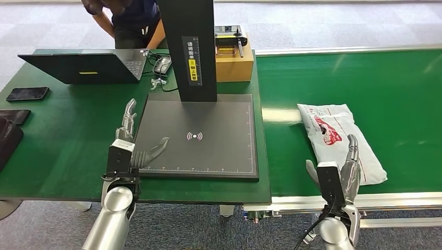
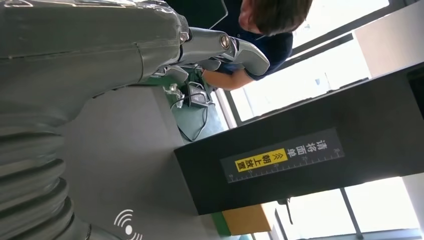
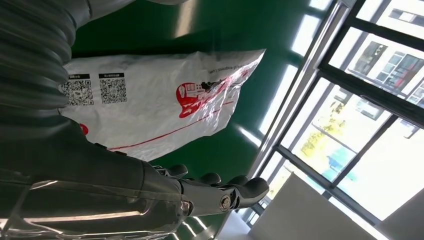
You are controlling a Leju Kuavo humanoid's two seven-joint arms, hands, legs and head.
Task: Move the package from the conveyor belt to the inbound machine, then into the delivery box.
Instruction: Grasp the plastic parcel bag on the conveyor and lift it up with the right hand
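Nearest the camera, at the bottom of the head view, the two silver arms rise into frame. The right hand [image 1: 348, 169] stands at lower right with its fingers [image 3: 235, 186] straight and apart, holding nothing. It sits at the near end of the package [image 1: 339, 139], overlapping it in the picture; whether it actually touches the bag I cannot tell. The left hand [image 1: 136, 140] is at lower left, fingers spread and empty, its thumb reaching over the near left corner of the scanner plate [image 1: 208, 117].

The package, a white plastic mailer with red print, lies flat on the green belt [image 1: 396, 83] in the right half of the frame, well apart from the scanner. In the right wrist view its label side with two square codes shows just beside the hand.

So nothing of the task looks done yet. The bag is on the conveyor, ungrasped, and the plate with its white wireless mark is bare. To my eye the pickup is the step in hand; carrying the bag across to the plate and then on to a delivery box both remain.

At upper left, a laptop [image 1: 83, 65] and a phone [image 1: 27, 94] rest on the table, and a person [image 1: 127, 21] stands behind it.
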